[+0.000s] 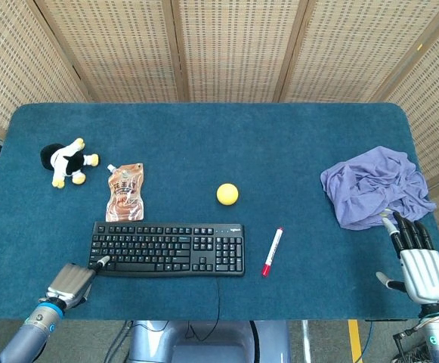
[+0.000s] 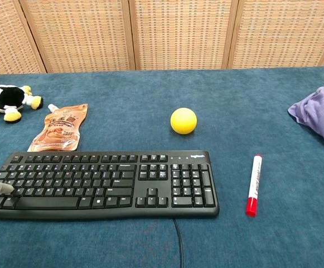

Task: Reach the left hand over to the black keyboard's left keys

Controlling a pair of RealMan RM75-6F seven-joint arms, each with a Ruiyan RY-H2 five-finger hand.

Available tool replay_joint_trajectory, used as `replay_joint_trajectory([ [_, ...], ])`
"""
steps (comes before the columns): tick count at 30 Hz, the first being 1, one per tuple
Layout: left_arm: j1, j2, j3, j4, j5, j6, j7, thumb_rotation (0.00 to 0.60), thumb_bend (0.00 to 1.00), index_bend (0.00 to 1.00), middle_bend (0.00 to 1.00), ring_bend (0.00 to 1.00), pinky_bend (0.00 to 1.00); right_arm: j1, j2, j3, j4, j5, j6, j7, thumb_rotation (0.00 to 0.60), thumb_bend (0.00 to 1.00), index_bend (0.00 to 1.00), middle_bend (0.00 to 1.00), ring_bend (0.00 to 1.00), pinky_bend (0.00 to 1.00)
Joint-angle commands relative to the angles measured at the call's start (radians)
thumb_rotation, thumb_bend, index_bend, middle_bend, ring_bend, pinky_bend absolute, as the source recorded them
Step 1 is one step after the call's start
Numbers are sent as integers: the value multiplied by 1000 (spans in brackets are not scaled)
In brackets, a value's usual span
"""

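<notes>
The black keyboard (image 1: 168, 248) lies near the table's front edge, left of centre, and fills the lower left of the chest view (image 2: 103, 182). My left hand (image 1: 71, 281) sits just off the keyboard's front-left corner, most fingers curled in. One finger is stretched out, its fingertip (image 1: 103, 261) resting on the lower left keys. In the chest view only that fingertip (image 2: 0, 188) shows, at the left edge. My right hand (image 1: 418, 261) rests flat at the table's front right with fingers straight and apart, holding nothing.
Behind the keyboard lie a brown snack pouch (image 1: 125, 192), a black-and-white plush toy (image 1: 67, 162) and a yellow ball (image 1: 227, 193). A red-capped marker (image 1: 272, 251) lies to the keyboard's right. A purple cloth (image 1: 375, 184) is bunched just beyond my right hand.
</notes>
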Motion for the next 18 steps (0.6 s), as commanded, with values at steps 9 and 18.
replay_joint_trajectory([
  [9,77,52,6,-50,266,127,-162,600,705,0,446,458,381,0,-2,0,0,-1,1,-3,600,0,0,0,0,0],
  [18,247,-60,-8,205,652,442,-468,600,224,0,0,2,34,3,-9,1,8,0,-3,-10,600,0,0,0,0,0],
])
